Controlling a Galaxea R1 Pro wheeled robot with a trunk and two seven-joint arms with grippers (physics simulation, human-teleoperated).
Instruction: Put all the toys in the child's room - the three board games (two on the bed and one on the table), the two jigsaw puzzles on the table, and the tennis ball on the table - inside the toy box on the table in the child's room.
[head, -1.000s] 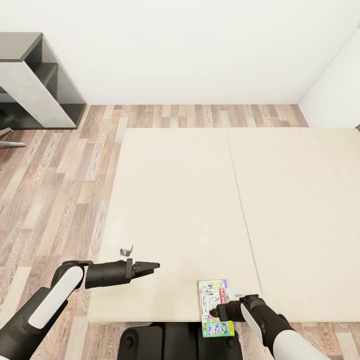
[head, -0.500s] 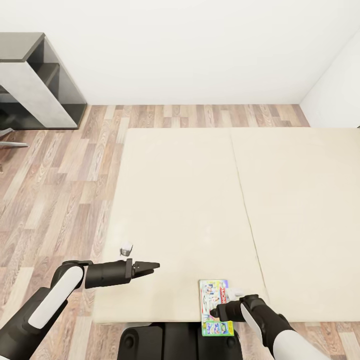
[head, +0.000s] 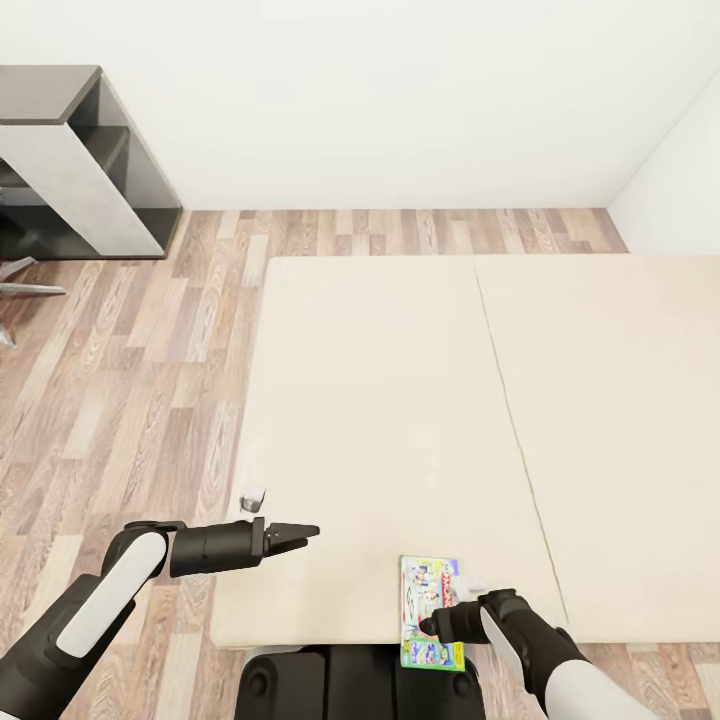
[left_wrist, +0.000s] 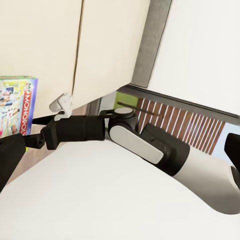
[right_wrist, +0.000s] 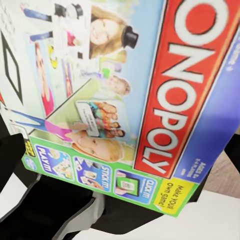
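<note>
Right pincer (head: 432, 627) has the Monopoly box (head: 431, 611) clamped by its long edge, the box held flat just off the near edge of the bed (head: 400, 420), long axis pointing away from the robot. Left pincer (head: 305, 532) hangs over the bed's near left corner, fingers spread wide open, holding nothing. Further off, bare floor (head: 120, 380), then a grey shelf unit (head: 70, 165) by the wall. Judging by this, the carry to the toy box comes next.

Beige bed (head: 400, 400) on wood floor (head: 130, 380); Monopoly box (head: 430, 610) overhanging near edge.
</note>
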